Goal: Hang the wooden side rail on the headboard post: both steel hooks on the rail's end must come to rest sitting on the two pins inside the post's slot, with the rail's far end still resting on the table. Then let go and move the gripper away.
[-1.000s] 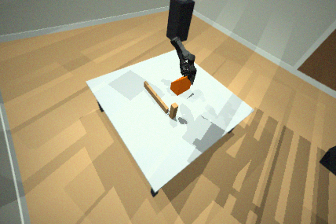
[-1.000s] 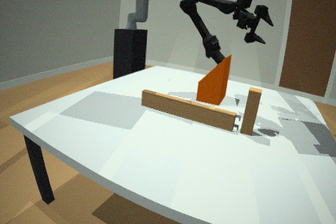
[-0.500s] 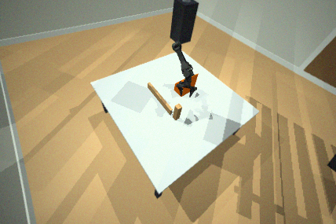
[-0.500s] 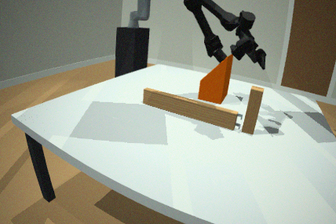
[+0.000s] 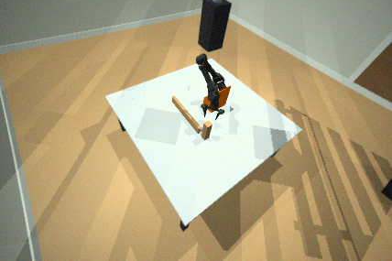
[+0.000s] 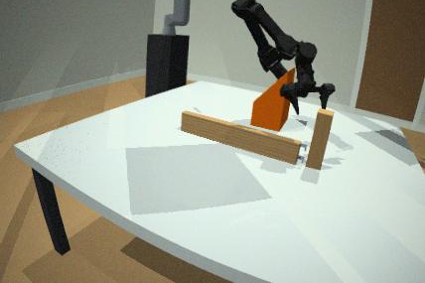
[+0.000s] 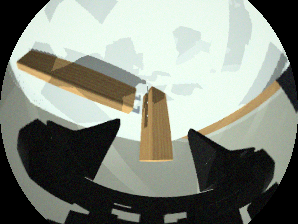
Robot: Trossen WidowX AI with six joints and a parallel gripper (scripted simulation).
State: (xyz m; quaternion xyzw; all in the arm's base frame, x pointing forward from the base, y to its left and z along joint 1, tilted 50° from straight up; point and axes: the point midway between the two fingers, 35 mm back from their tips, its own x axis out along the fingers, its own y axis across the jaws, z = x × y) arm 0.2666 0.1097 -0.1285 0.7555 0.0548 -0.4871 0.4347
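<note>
The wooden side rail (image 5: 185, 114) (image 6: 238, 136) (image 7: 95, 89) lies along the table on its narrow edge. Its two steel hooks (image 6: 302, 147) (image 7: 136, 103) stick out from the end near the post, with a small gap between rail end and post. The headboard post (image 5: 206, 131) (image 6: 320, 139) (image 7: 158, 131) stands upright; its dark slot (image 7: 146, 114) faces the rail. The pins are too small to tell. My gripper (image 5: 211, 117) (image 6: 311, 111) (image 7: 155, 127) is open and empty, pointing down behind the post, with its fingertips near the height of the post's top in the exterior view.
The white table (image 5: 183, 181) (image 6: 323, 226) carries everything. An orange wedge-shaped block (image 5: 223, 98) (image 6: 270, 110) stands behind the rail, close beside my arm. A black pedestal (image 5: 213, 23) (image 6: 167, 63) with a grey arm stands beyond the table's back edge.
</note>
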